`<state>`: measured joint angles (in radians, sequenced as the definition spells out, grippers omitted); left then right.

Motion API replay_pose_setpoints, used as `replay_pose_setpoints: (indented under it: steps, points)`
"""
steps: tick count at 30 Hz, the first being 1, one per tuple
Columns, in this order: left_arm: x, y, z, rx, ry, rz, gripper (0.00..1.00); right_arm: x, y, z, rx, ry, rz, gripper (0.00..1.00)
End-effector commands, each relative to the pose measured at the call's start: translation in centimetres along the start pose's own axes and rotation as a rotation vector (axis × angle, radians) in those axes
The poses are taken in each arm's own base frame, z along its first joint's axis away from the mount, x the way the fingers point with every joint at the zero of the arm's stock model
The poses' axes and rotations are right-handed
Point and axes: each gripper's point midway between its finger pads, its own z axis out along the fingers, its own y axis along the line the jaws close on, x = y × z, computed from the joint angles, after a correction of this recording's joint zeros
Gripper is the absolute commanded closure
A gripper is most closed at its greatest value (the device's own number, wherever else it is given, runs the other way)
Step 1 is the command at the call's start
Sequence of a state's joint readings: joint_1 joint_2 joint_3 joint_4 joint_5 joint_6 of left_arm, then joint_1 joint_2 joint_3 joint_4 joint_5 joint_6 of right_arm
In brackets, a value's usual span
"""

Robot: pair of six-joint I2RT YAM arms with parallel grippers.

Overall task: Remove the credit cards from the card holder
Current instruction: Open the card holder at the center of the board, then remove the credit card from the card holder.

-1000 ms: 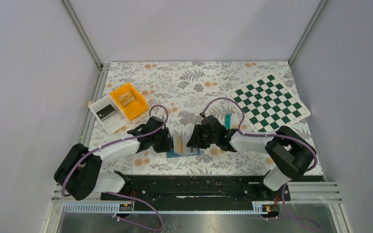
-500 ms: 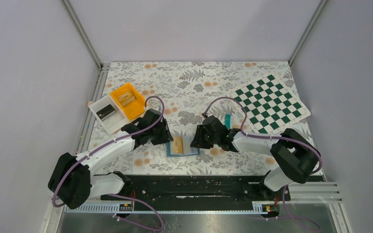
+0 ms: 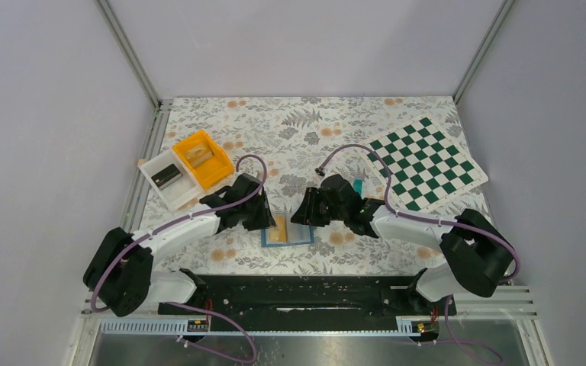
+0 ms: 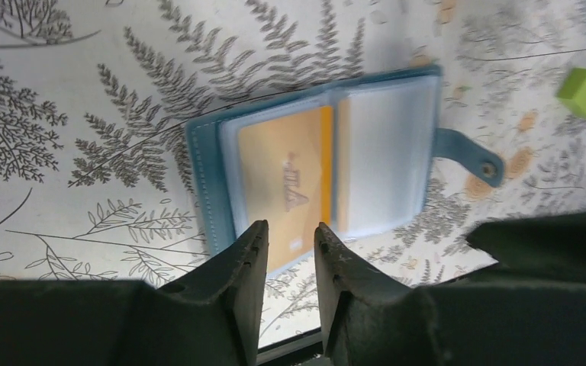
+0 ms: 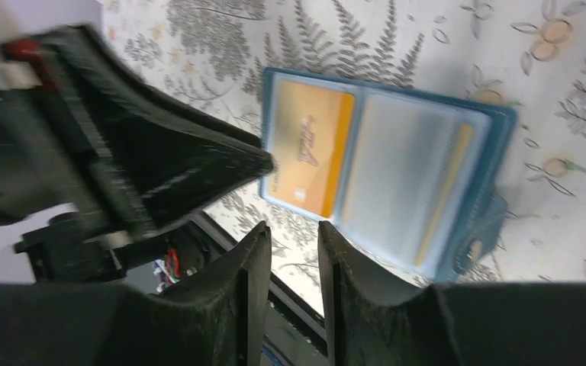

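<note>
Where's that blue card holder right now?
Overhead view: the card holder lies open near the front middle, between the left gripper and the right gripper.

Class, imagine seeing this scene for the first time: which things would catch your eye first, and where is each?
The open blue-teal card holder lies on the floral table, front middle, between the left hand and the right hand, an orange-tan card showing in its left half. A green-and-white checkerboard mat sits far right; an orange bin beside a white bin sits far left.
</note>
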<state>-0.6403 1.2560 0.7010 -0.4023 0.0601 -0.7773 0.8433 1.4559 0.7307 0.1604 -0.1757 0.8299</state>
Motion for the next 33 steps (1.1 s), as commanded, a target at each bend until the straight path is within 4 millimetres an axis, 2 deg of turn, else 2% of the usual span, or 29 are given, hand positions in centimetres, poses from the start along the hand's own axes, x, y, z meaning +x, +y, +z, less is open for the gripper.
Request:
replay_pose_setpoints:
  steps: [1,8,14,17,21,29,33]
  points:
    - [0.9,0.8,1.6,0.011,0.044,-0.038,0.72,-1.8,4.2,0.3,-0.147,-0.025,0.004,0.64]
    - [1.6,2.5,2.1,-0.04,0.043,-0.03,0.75,-0.8,3.0,3.4,-0.13,0.03,0.014,0.63]
    - [2.1,3.0,2.3,-0.045,0.047,-0.022,0.76,0.2,1.5,5.2,-0.113,0.072,0.026,0.63]
    - [2.5,3.2,2.6,-0.044,0.058,-0.023,0.76,0.4,0.9,5.5,-0.102,0.075,0.032,0.62]
    - [2.8,3.3,2.9,-0.044,0.071,-0.025,0.76,0.9,0.2,5.6,-0.087,0.083,0.031,0.57]
    - [3.3,3.2,3.2,-0.025,0.087,-0.033,0.77,1.2,-0.7,6.0,-0.06,0.086,0.038,0.58]
    - [3.5,3.2,3.4,-0.019,0.092,-0.037,0.78,1.2,-1.7,6.1,-0.01,0.079,0.034,0.59]
